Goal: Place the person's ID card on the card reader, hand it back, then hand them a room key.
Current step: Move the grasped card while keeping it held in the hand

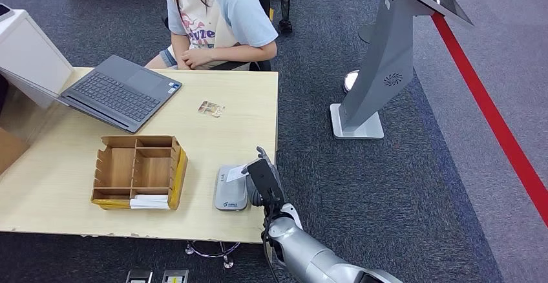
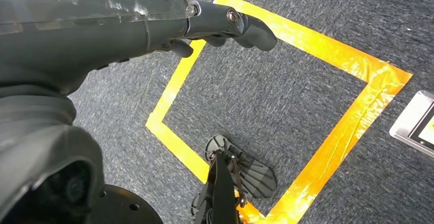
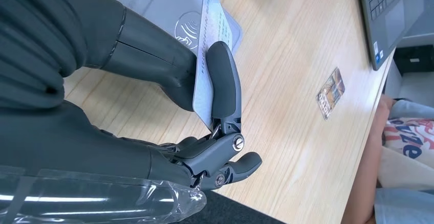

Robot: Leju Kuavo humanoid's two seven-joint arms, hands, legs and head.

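The right hand (image 3: 204, 106) pinches a pale, thin ID card (image 3: 210, 55) between thumb and finger, just above the grey flat card reader (image 1: 231, 189) near the light wooden counter's (image 1: 213, 141) front edge. The left hand (image 2: 225, 27) hangs over grey carpet, fingers extended, holding nothing. A small patterned room key card (image 1: 210, 108) lies on the counter near the seated person (image 1: 216, 18).

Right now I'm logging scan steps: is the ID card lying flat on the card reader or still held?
Held. The right robot hand pinches the ID card, tilted on edge above the card reader, not lying flat.
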